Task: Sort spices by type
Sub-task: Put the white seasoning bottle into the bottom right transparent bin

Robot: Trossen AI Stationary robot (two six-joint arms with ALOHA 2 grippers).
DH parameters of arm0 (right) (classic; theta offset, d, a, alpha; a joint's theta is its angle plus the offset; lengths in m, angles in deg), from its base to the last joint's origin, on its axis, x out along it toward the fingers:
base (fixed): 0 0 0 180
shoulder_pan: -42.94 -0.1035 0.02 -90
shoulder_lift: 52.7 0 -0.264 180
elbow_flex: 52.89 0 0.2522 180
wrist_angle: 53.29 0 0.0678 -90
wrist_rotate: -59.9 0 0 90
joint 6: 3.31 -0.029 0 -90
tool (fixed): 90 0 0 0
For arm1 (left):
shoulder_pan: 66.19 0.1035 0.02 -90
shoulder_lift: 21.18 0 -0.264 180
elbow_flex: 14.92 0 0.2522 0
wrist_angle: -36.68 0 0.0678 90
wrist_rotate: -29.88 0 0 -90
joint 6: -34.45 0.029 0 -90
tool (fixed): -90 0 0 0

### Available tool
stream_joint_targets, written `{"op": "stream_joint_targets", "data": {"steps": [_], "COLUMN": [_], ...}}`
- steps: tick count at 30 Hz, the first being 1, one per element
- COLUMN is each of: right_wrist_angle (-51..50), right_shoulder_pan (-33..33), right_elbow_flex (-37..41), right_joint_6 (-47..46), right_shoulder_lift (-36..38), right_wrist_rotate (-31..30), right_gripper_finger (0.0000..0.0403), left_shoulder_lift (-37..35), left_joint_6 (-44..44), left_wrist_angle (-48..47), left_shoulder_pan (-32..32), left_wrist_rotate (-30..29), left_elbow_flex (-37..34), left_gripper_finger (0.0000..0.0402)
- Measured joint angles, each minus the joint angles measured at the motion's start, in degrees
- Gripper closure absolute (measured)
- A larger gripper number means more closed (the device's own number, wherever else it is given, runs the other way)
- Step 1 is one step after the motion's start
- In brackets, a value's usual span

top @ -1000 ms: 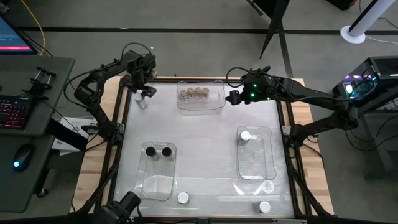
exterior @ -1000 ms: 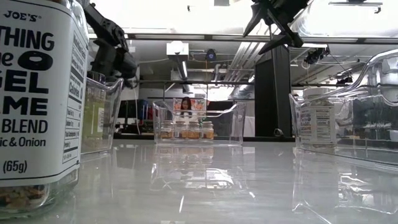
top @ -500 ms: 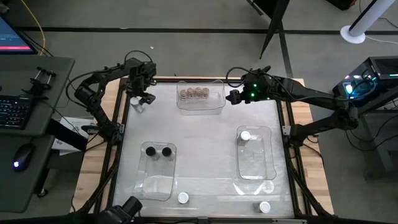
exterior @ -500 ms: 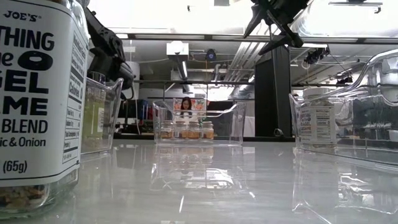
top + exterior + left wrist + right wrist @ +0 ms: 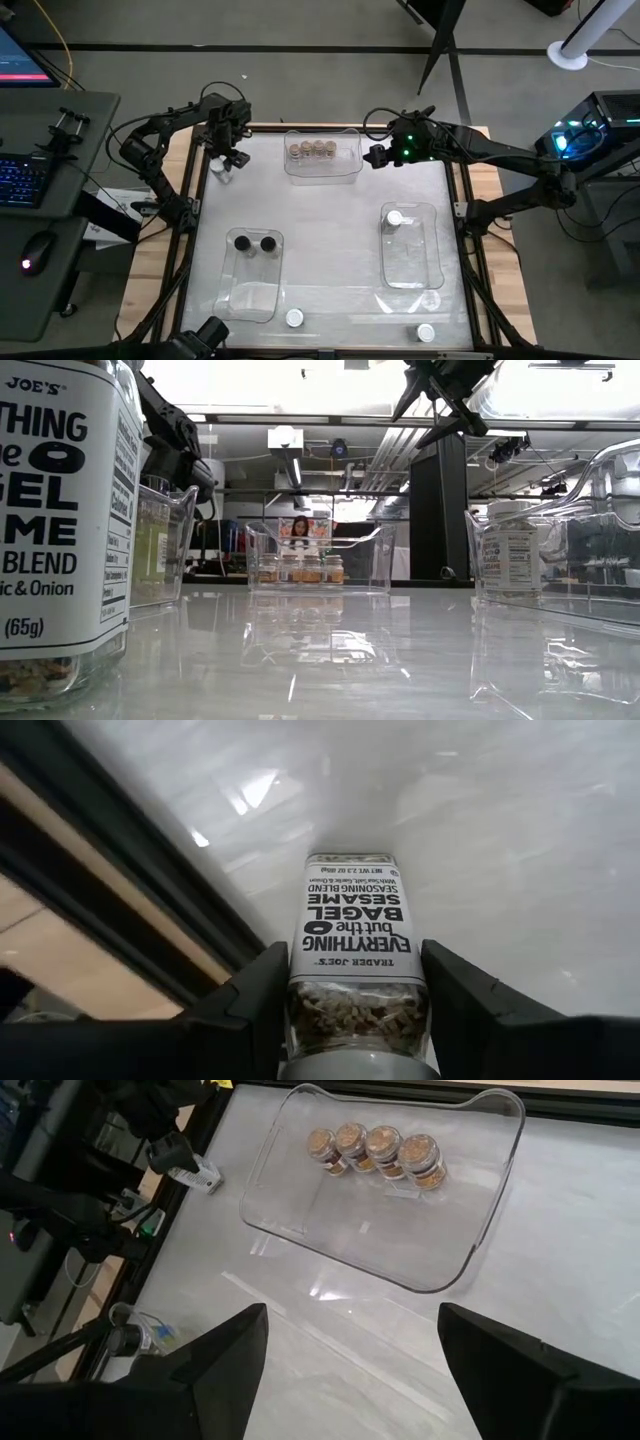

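My left gripper is at the table's far left corner, shut on a white-lidded spice jar labelled as bagel sesame seasoning. The right wrist view also shows this jar, tilted. My right gripper hovers open just right of the far clear bin, which holds several tan-lidded jars. Two black-lidded jars stand in the near left bin. One white-lidded jar stands in the near right bin. Two more white-lidded jars stand by the near edge. My left gripper pinches the jar between its two fingers on the glass body near the lid end. The fingers come from above at a slant and lie along the jar. The jar's base points away toward the table; whether it touches, I cannot tell.
The table's dark left rail runs close beside the held jar. In the low view a large jar fills the near left. The middle of the table between the three bins is bare.
My left gripper has come down a short way and toward the table's near side, and has just closed on the jar. My right arm has kept still.
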Motion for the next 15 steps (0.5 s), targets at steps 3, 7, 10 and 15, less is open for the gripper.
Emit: {"op": "stream_joint_targets", "data": {"steps": [3,7,10,15], "right_wrist_angle": [-0.10,-0.10,-0.10,0.01], "right_shoulder_pan": [0.00,0.00,0.00,0.00], "right_elbow_flex": [0.00,0.00,0.00,0.00], "right_joint_6": [0.02,0.02,0.01,0.35], "right_shoulder_lift": [0.00,0.00,0.00,0.00], "right_wrist_rotate": [0.00,0.00,0.00,0.02], "right_gripper_finger": [0.0114,0.0114,0.0114,0.0114], "left_shoulder_lift": [0.00,-0.04,0.07,0.07], "left_joint_6": [-0.04,0.02,1.40,2.50], "left_wrist_angle": [0.51,0.96,1.78,-0.98], "left_shoulder_pan": [-0.02,-0.77,-1.68,-2.06], "left_wrist_rotate": [2.53,4.97,7.05,10.09], "left_elbow_flex": [0.02,0.33,3.07,14.25], "left_gripper_finger": [0.0244,0.0244,0.0244,0.0244]}}
